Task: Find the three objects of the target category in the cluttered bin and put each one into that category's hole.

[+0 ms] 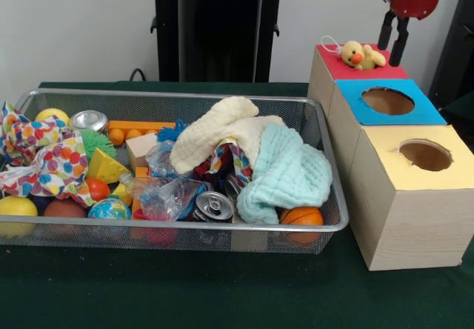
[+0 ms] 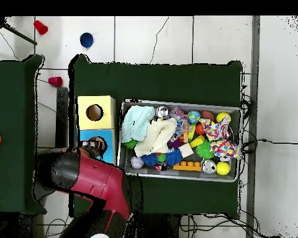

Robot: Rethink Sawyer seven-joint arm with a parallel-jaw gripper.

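Observation:
A small yellow plush duck (image 1: pixel 357 55) with an orange beak lies on the red top of the far box (image 1: pixel 333 68). My gripper (image 1: pixel 390 53) hangs just right of it, over that box's back edge, open and empty. The blue-topped box's round hole (image 1: pixel 388 101) is the middle one of the row and shows nothing inside. The wire-mesh bin (image 1: pixel 326 167) is full of clutter, and no other plush toy shows in it. In the overhead view my red arm (image 2: pixel 95 180) covers the red box and part of the blue top (image 2: pixel 86 135).
A cream cloth (image 1: pixel 215 133) and a mint cloth (image 1: pixel 285 173) are heaped in the bin's right half. Around them lie cans (image 1: pixel 213 206), balls, a polka-dot cloth (image 1: pixel 44 158) and blocks. The yellow-topped box (image 1: pixel 426 155) stands nearest the camera.

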